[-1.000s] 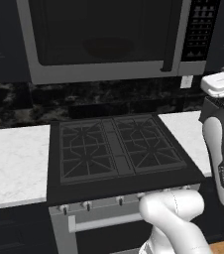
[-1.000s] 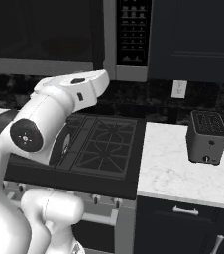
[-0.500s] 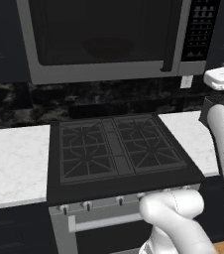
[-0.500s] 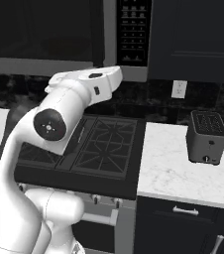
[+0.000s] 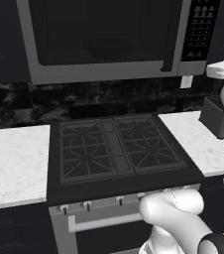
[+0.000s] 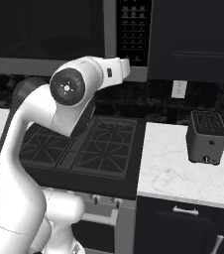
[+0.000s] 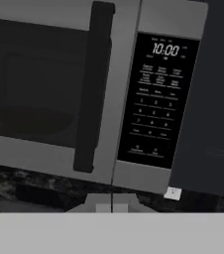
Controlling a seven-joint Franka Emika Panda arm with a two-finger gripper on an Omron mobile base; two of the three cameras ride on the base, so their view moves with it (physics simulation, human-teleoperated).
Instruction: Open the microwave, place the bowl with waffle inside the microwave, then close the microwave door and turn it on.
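Note:
The microwave (image 5: 104,73) hangs above the stove with the microwave door (image 7: 39,89) shut. In the hand view its dark vertical handle (image 7: 94,84) stands left of the black button panel (image 7: 156,99), whose clock is lit. Behind the dark glass a dim round shape (image 5: 109,47) shows, which may be the bowl; I cannot make out the waffle. My gripper (image 7: 112,204) is shut on nothing and points at the microwave's lower right, below the seam between door and panel and short of it. The white hand (image 6: 119,68) hangs in front of the panel (image 6: 134,30).
A black gas stove (image 5: 114,146) lies below the microwave between white marble counters (image 5: 15,163). A small dark toaster (image 6: 206,136) stands on the right counter (image 6: 178,168), under a wall outlet (image 6: 179,89). Dark cabinets flank the microwave.
The arm has swung up and to the right, carrying the hand closer to the microwave's button panel. The gripper has stayed shut. The door has stayed shut.

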